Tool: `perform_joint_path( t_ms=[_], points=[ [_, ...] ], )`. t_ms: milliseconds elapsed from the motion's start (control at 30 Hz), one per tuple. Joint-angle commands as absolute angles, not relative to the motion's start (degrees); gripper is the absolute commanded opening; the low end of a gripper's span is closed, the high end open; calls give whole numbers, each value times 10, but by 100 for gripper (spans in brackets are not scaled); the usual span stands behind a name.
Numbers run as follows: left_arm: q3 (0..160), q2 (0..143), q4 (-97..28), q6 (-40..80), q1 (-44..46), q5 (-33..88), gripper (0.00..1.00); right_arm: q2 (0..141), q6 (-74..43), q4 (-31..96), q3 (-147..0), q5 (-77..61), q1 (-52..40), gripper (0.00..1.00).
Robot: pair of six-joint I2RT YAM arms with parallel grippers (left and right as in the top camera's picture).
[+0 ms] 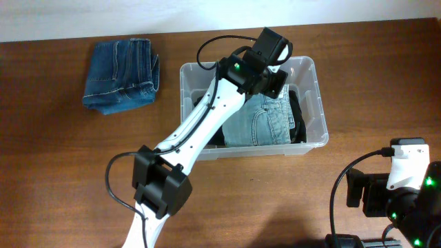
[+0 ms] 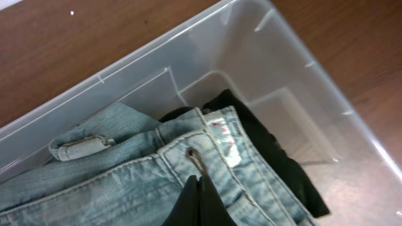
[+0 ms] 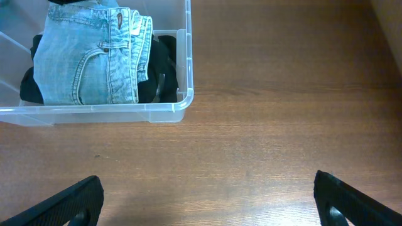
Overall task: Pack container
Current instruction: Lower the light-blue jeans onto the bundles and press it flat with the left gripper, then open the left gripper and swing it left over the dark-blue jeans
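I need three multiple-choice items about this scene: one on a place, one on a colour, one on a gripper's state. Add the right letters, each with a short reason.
1. Where do the dark blue jeans lie? A) in the container B) on the table, outside the container C) in the right gripper
2. What colour is the garment under the light blue jeans? A) black B) red C) white
3. How is the right gripper? A) shut on jeans B) open, empty C) shut on the rim
Key: 1 B, they lie folded on bare wood; 2 A, black cloth shows beside the jeans; 3 B, its jaws stand wide apart.
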State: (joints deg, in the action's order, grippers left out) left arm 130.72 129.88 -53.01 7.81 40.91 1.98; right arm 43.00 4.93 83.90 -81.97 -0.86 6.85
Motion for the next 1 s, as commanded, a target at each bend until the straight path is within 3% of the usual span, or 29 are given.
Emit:
perform_joint_path(
  t_ms=[0,267,533,633,733,767,800,833,867,967],
  points=[
    [1310,1346,-529,68,408,6,1,426,48,837,-826,-2,64,98],
    [1310,1417,-536,68,413,43,1,426,48,837,-826,-2,64,98],
    [1315,1379,-541,68,412,16,2,426,48,837,-826,-2,64,98],
    [1315,1330,-541,67,411,-9,12,426,48,837,-826,-2,64,98],
    [1315,1273,-548,67,409,-57,14,426,48,837,-826,-2,64,98],
    [1315,1252,-553,67,407,-87,21,426,48,837,-826,-2,64,99],
    [1315,1232,-559,67,405,-116,40,426,48,837,-826,-2,64,98],
    [1315,1213,-566,67,401,-147,79,426,48,837,-826,-2,64,98],
    [1315,1199,-573,67,397,-174,99,426,48,837,-826,-2,64,98],
    [1315,1159,-600,67,371,-272,99,426,48,837,-826,-2,64,98]
  ],
)
